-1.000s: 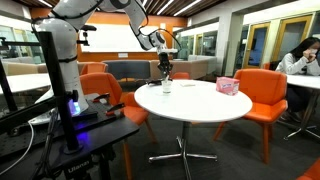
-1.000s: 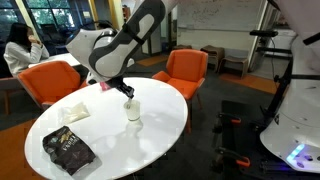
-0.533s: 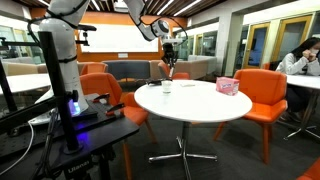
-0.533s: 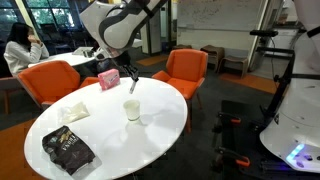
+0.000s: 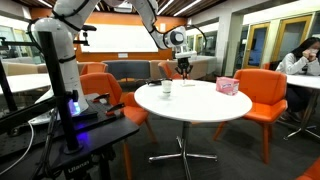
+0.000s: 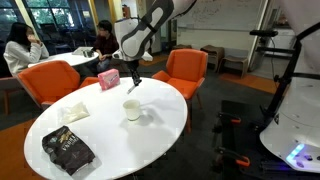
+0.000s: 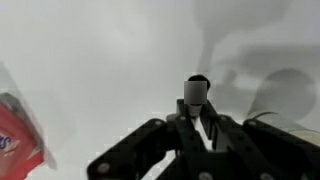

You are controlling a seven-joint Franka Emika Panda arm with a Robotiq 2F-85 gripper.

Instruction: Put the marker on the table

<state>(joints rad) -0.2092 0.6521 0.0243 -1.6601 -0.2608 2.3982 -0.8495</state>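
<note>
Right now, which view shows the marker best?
Wrist view: the marker sits centred, clamped in the gripper, foreshortened. In both exterior views it is only a thin pale stick under the gripper.

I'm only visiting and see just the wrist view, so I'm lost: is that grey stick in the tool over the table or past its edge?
Observer: Over the table. In an exterior view the tool holds the marker in the air, clear of the white top.
Operator: Is anything beneath it?
Observer: Only bare tabletop, as far as I can tell. A white cup stands on the table, off to one side of the tool.
Operator: Anything else up there?
Observer: A dark bag lies flat near the rim far from the tool.
</note>
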